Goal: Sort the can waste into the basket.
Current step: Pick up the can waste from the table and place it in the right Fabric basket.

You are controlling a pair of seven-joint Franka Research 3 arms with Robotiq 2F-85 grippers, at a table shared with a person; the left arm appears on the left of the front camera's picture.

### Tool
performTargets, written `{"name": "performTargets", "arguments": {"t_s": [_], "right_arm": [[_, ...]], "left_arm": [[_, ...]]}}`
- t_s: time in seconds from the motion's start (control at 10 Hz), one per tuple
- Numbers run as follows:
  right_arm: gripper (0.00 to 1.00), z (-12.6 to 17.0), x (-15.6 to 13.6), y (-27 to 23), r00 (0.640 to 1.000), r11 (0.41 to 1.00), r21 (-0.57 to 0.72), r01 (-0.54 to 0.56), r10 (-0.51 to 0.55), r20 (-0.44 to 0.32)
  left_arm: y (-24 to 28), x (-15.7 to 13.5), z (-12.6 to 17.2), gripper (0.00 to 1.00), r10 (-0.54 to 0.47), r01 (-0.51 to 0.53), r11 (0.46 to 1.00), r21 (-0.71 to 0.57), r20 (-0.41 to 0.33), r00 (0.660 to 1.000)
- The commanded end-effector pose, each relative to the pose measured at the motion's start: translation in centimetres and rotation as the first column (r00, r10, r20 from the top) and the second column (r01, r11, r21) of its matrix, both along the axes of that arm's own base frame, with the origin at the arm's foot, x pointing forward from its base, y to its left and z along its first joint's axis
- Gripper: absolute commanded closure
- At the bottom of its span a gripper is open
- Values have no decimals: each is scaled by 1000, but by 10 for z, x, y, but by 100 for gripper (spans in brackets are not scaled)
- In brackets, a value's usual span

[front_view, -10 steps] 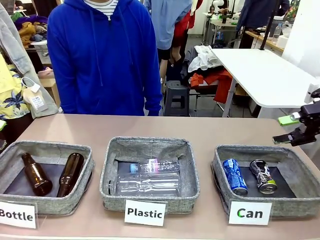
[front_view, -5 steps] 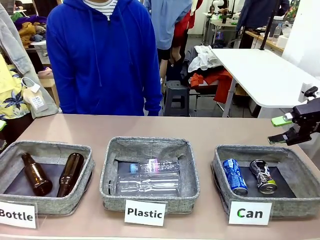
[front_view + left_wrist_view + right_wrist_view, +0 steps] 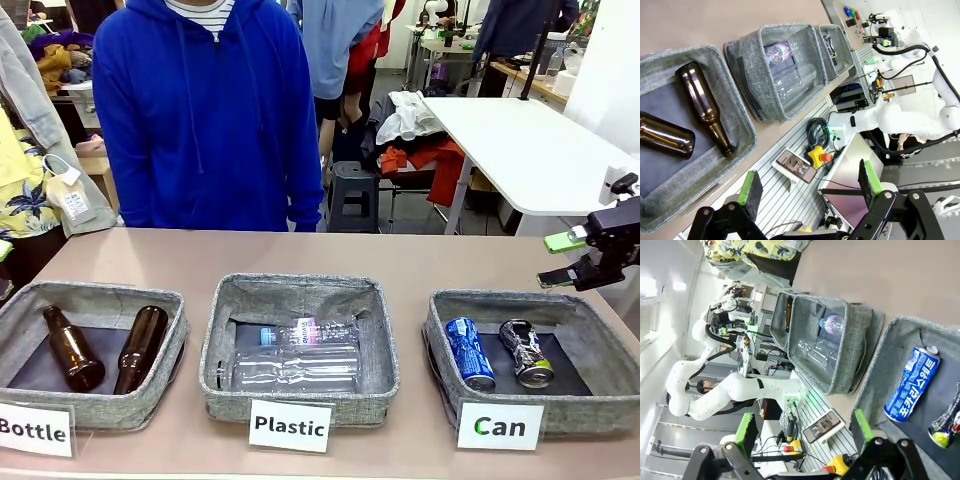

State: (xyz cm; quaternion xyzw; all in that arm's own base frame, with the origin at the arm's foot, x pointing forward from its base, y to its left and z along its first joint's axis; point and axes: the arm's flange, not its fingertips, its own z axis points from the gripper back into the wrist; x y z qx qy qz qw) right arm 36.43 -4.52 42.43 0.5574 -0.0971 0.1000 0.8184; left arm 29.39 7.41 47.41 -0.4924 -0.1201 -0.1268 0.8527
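Blue can (image 3: 469,352) and black-and-silver can (image 3: 526,352): both lying side by side inside the grey basket (image 3: 447,350) carded "Can", at the table's right end. Right gripper (image 3: 562,260): above that basket's far right corner, jaws wide, nothing between them. Left gripper (image 3: 810,185): jaws wide, empty, off the table's edge near the "Bottle" basket (image 3: 742,125).

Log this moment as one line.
cans: both in Can basket | right gripper: open, empty, above basket's far right | left gripper: open, empty
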Motion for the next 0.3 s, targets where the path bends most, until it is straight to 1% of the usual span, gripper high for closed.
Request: {"name": "performTargets", "arguments": {"t_s": [0.0,0.2], "right_arm": [[0,4,3,2,1000,1000,12,20,-20,3],[0,4,3,2,1000,1000,12,20,-20,3]], "left_arm": [[0,-1,2,0,3,-2,1000,10,-20,1000],[0,-1,2,0,3,-2,1000,10,-20,1000]]}}
